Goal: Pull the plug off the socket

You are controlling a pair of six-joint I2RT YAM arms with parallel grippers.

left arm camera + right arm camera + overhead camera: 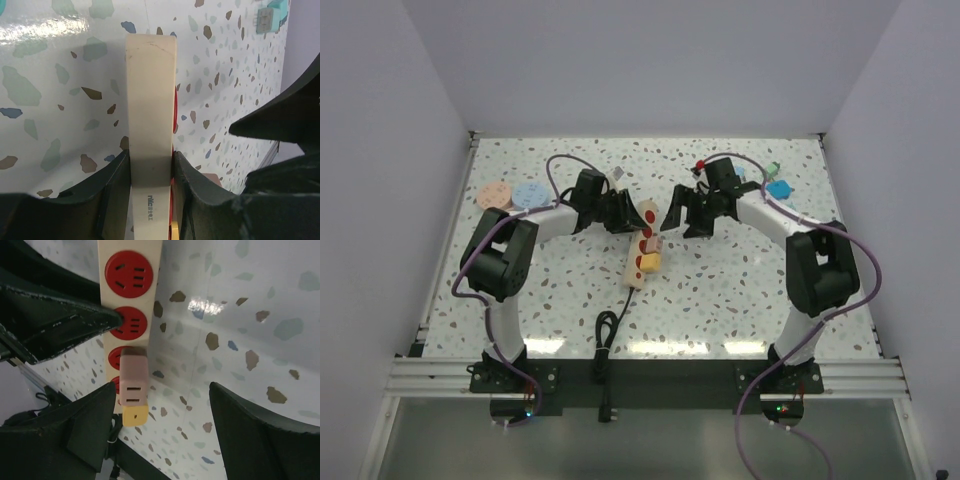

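The socket (638, 262), a pale wooden strip with red round faces, lies at the middle of the table. A pink plug (653, 240) and a yellow plug (651, 263) stand in it. My left gripper (628, 218) is shut on the strip's far end. In the left wrist view the socket (150, 100) is pinched by its front and back in that gripper (150, 172). My right gripper (165, 412) is open over the table beside the strip. The pink plug (133, 380) and yellow plug (135, 416) sit close to its left finger (92, 427), untouched. The socket's red faces (129, 272) show above.
A thin black cable (607, 332) runs from the strip toward the near edge. An orange disc (495, 195) and a pale blue disc (530, 193) lie at the back left. A blue block (780, 187) and small green and light blue pieces lie at the back right.
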